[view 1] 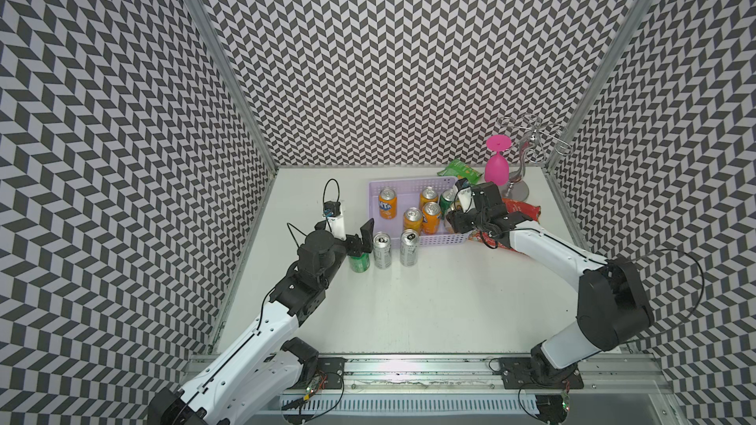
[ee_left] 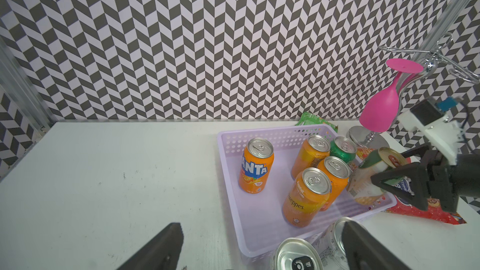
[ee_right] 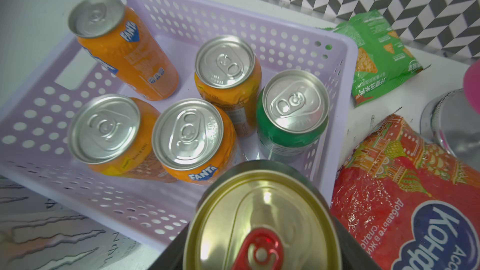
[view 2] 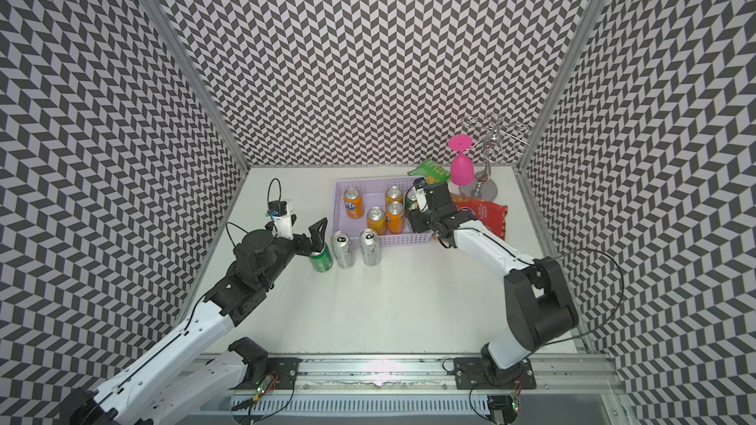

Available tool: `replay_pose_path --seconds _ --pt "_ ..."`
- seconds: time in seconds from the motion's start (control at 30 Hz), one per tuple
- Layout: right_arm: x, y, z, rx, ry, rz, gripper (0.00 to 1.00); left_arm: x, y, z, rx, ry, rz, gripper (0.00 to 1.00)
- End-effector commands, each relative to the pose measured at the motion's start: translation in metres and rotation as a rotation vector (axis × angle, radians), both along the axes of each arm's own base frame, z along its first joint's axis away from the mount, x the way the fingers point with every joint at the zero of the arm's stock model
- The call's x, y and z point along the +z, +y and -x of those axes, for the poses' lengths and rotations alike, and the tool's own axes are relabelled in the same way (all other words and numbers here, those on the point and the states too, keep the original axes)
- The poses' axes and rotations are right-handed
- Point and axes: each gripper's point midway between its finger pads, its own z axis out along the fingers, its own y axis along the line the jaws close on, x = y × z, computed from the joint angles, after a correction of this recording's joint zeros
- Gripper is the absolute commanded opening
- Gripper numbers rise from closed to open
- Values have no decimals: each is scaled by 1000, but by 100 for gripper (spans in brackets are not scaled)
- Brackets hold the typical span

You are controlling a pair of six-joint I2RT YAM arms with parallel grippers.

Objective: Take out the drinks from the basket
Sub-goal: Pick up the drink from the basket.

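In both top views the basket sits toward the back of the table. Four orange cans and one green can stand in it. The right gripper reaches over the basket's right side and is clamped on a gold-topped can. On the table in front of the basket stand two silver cans and a second green can. The left gripper hangs right over that second green can, jaws spread wide and holding nothing.

In the left wrist view the left gripper's fingers stand far apart. The silver cans are low between them, just before the basket's near wall. Farther off, the right gripper pinches the gold-topped can, a finger on each side. The can is tilted at the basket's right wall, beside the green can. Whether its bottom touches the basket floor I cannot tell. A red bag lies on the table outside the basket.

In the right wrist view the gold-topped can, with its red tab, fills the foreground between the dark fingers. Beyond it the five cans stand in the basket, the green one on the right. A green bag lies outside.
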Motion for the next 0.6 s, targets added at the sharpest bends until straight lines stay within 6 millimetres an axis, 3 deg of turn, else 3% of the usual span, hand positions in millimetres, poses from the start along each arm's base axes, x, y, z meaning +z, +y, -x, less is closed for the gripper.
replay_pose_path --seconds 0.0,0.23,0.57 --pt "60 5 1 -1 -154 -65 51 9 3 -2 11 -31 15 99" --pt "92 16 39 61 -199 -145 50 6 3 -2 12 -23 19 99" --pt "93 38 86 124 -201 -187 50 5 4 -3 12 -22 19 99"
